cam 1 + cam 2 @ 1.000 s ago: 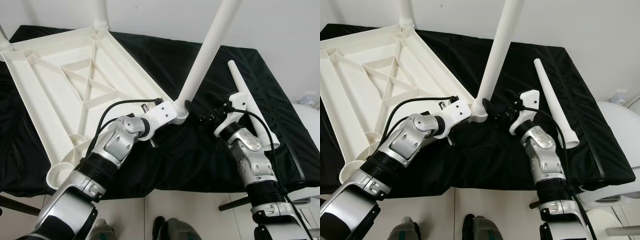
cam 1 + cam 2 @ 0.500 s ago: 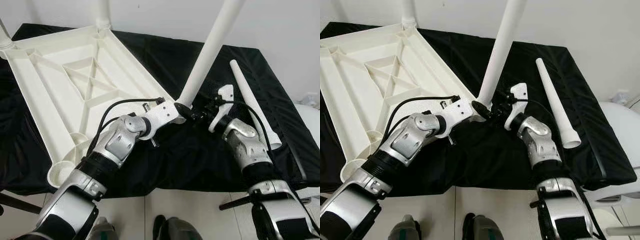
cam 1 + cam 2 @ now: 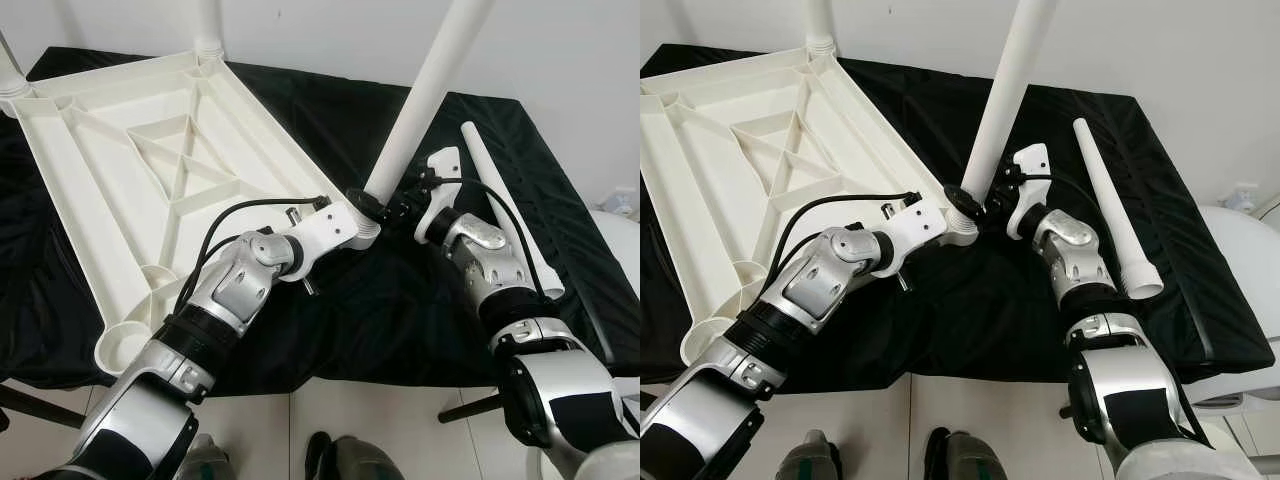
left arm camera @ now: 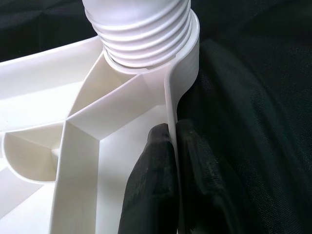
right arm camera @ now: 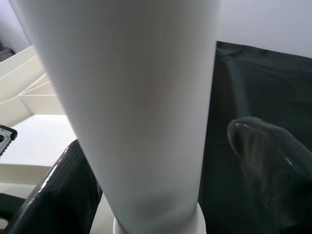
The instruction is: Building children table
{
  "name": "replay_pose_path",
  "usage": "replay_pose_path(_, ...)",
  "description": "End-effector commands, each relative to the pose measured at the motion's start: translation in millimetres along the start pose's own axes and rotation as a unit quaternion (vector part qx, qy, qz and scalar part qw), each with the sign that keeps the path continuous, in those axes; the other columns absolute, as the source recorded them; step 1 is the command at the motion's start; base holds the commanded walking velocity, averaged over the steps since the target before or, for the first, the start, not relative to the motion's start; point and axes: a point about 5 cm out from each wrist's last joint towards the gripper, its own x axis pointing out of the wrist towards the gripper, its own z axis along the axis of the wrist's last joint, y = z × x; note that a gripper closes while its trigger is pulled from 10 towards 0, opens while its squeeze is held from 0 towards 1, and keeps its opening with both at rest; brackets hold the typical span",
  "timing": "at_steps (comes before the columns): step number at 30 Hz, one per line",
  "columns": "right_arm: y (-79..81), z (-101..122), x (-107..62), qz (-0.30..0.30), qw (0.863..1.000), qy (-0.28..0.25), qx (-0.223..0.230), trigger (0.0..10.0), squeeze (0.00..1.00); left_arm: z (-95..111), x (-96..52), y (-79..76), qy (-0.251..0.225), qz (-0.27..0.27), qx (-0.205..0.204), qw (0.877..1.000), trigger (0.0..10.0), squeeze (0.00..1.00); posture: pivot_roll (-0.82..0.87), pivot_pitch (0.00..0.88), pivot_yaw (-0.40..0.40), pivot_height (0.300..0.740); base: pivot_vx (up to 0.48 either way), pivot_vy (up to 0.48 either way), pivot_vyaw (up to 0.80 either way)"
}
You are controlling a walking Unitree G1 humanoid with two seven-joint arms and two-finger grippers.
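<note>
A white plastic tabletop (image 3: 130,170) lies upside down on a black cloth. One white leg (image 3: 425,95) stands tilted in its near right corner socket (image 4: 146,34). My left gripper (image 4: 173,134) is shut on the tabletop's rim just beside that socket. My right gripper (image 3: 383,206) is open at the base of this leg, one finger (image 5: 63,190) against one side and the other finger (image 5: 263,161) slightly off the opposite side. A loose tapered leg (image 3: 1108,200) lies on the cloth to the right of my right arm.
Two more legs (image 3: 205,25) (image 3: 6,80) stand in the far corner sockets. The near left corner socket (image 3: 120,350) holds nothing. The cloth-covered surface (image 3: 390,320) ends close in front of me above tiled floor. A white rounded object (image 3: 620,235) sits off the right edge.
My right gripper has swung left from beside the loose leg to the base of the standing leg, its fingers now on either side. The left gripper has kept its hold on the rim.
</note>
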Motion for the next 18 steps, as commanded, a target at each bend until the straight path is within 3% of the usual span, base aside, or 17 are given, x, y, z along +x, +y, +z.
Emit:
replay_pose_path(1,-1.2,-2.9,0.0,0.001,1.000,0.009,-0.005,10.0,0.00,-13.0,2.4,-8.0,0.028,-0.001,0.000,1.000,10.0,0.00,0.08,0.055,-0.108,0.740,0.000,0.000,0.00)
replay_pose_path(9,-2.8,-4.4,1.0,0.002,1.000,0.017,-0.013,10.0,0.00,-13.4,2.2,-10.7,0.028,-0.001,-0.002,1.000,10.0,0.00,0.09,0.056,-0.108,0.740,0.000,0.000,0.00)
replay_pose_path(10,-3.1,-4.8,1.0,0.003,1.000,0.018,-0.014,6.7,0.00,-13.5,2.2,-11.5,0.028,-0.002,-0.003,1.000,10.0,0.00,0.09,0.057,-0.109,0.740,0.000,0.000,0.00)
replay_pose_path(11,-3.1,-4.8,1.0,0.003,1.000,0.018,-0.014,6.7,0.00,-13.5,2.2,-11.5,0.028,-0.002,-0.003,1.000,10.0,0.00,0.09,0.057,-0.109,0.740,0.000,0.000,0.00)
replay_pose_path(13,-3.4,-5.5,0.8,0.006,1.000,0.021,-0.014,2.4,0.00,-13.7,2.2,-12.3,0.028,-0.003,-0.003,1.000,10.0,0.00,0.09,0.058,-0.109,0.740,0.000,0.000,0.00)
replay_pose_path(14,-3.4,-5.7,0.9,0.007,1.000,0.021,-0.014,1.9,0.00,-13.9,2.1,-12.4,0.029,-0.003,-0.004,1.000,10.0,0.00,0.09,0.057,-0.110,0.740,0.000,0.000,0.00)
replay_pose_path(16,-3.4,-5.8,1.0,0.008,1.000,0.021,-0.015,1.9,0.00,-14.1,2.0,-12.4,0.029,-0.003,-0.004,1.000,10.0,0.00,0.09,0.057,-0.110,0.740,0.000,0.000,0.00)
replay_pose_path(17,-3.4,-5.8,1.0,0.008,1.000,0.021,-0.015,0.0,0.00,-14.1,2.0,-12.4,0.029,-0.003,-0.004,1.000,10.0,0.00,0.09,0.057,-0.110,0.740,0.000,0.000,0.00)
replay_pose_path(18,-3.0,-6.1,1.1,0.010,1.000,0.020,-0.013,0.0,0.00,-14.1,2.0,-12.7,0.029,-0.003,-0.004,1.000,10.0,0.00,0.09,0.055,-0.111,0.740,0.000,0.000,0.00)
